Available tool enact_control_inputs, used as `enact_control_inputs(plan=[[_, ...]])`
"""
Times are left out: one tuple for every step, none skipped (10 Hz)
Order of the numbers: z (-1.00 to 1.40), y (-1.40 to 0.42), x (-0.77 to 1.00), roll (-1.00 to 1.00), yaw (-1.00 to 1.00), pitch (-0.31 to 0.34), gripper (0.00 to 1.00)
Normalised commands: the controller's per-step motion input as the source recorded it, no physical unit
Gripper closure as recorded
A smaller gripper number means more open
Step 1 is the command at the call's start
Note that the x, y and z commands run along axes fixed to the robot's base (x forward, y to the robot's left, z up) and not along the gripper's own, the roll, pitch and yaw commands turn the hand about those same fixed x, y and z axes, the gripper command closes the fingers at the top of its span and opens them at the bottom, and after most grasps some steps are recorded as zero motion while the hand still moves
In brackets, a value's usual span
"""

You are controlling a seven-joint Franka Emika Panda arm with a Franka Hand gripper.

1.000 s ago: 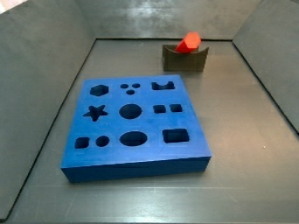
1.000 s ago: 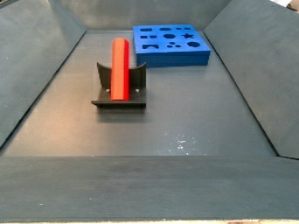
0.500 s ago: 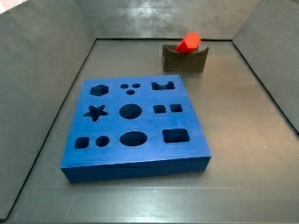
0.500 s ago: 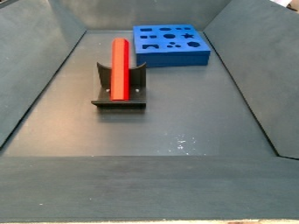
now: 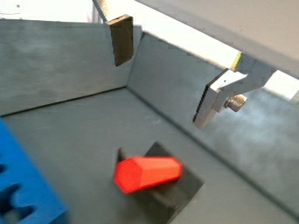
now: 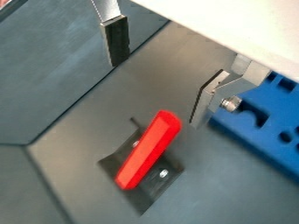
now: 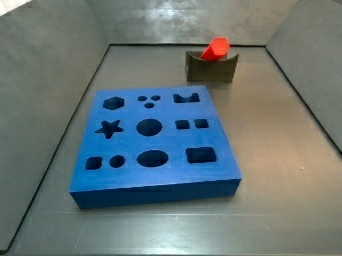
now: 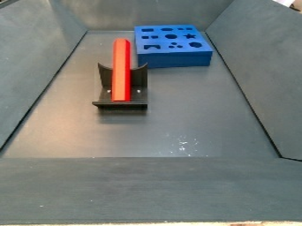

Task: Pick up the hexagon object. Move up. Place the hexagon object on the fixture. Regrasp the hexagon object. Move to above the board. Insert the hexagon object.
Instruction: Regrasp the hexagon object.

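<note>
Nothing is shifting in either side view compared with the earlier pictures: the bright red elongated hexagon object is lying exactly where it was, cradled in the small dark olive-grey fixture with its notched top. I am reading this stillness as the pause between placing and regrasping; the peg is resting on the fixture and waiting for me to take it again.

My gripper is hovering above the peg, seen only in the wrist views and out of sight in both side views. My flat silver fingers are standing wide apart, with nothing between them.

In a side view, the red peg is running lengthwise up the left centre of the frame, sloping across the fixture. In a side view from another angle, only its red end is showing above the dark block, near the upper right of the frame. In a wrist view, its hexagonal end face is looking soft and blurred.

The large flat blue rectangular board, pierced with star, round, square and hexagon holes, is lying well apart from the fixture.
</note>
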Motion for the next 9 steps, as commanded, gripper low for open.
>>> enact_control_inputs(plan=[[0.01,-0.03,0.05,1.0,0.03,0.043,0.0],[0.0,-0.03,0.06,1.0,0.03,0.066,0.0],[-0.01,-0.03,0.07,1.0,0.04,0.079,0.0],[0.0,-0.04,0.09,1.0,0.05,0.113,0.0],[0.0,-0.05,0.1,1.0,0.08,0.157,0.0],[-0.01,-0.05,0.1,1.0,0.11,0.194,0.0],[-0.01,-0.05,0.11,0.91,0.13,0.199,0.0],[-0.01,-0.05,0.11,0.66,0.17,0.182,0.0],[-0.01,-0.05,0.1,0.54,0.18,0.17,0.0]])
